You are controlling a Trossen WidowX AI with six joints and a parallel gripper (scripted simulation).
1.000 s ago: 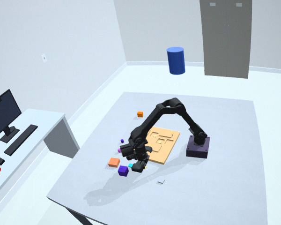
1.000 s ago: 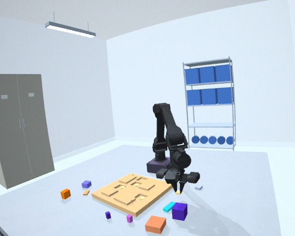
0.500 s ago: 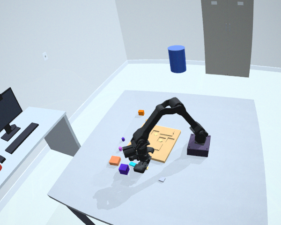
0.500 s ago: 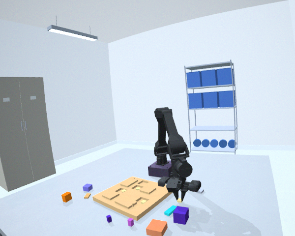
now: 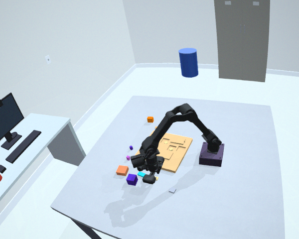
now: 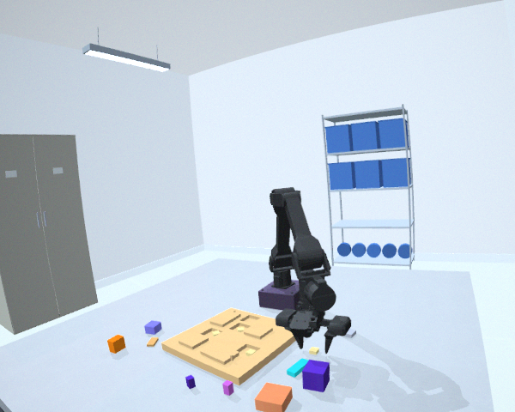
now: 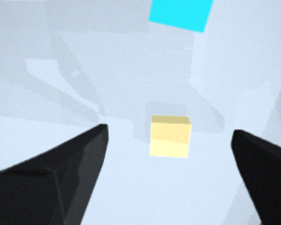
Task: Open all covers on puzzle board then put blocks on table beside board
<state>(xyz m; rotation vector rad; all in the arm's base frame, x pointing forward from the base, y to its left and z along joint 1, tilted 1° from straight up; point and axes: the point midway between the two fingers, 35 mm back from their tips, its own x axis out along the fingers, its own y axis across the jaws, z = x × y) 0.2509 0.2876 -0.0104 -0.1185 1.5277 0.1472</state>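
Note:
My gripper (image 6: 313,348) (image 7: 169,134) is open, its fingers low on either side of a small pale yellow block (image 5: 156,178) (image 6: 313,351) (image 7: 170,139) on the table beside the board, touching neither side. The wooden board (image 5: 180,155) (image 6: 207,364) has four covers, all standing off their wells: one cover (image 6: 225,319) at the back, one cover (image 6: 258,331) at the right, one cover (image 6: 193,340) at the left and one cover (image 6: 219,354) in front. Three wells hold yellow blocks (image 6: 215,333) (image 6: 240,329) (image 6: 251,352); the back well (image 6: 250,318) looks empty.
Near the gripper are a cyan bar (image 5: 141,174) (image 6: 297,367) (image 7: 180,14), a dark purple cube (image 5: 131,179) (image 6: 315,376), an orange box (image 5: 122,170) (image 6: 273,396) and a grey piece (image 5: 172,190). A violet piece (image 6: 227,387) and an orange cube (image 5: 150,119) (image 6: 116,343) lie farther off.

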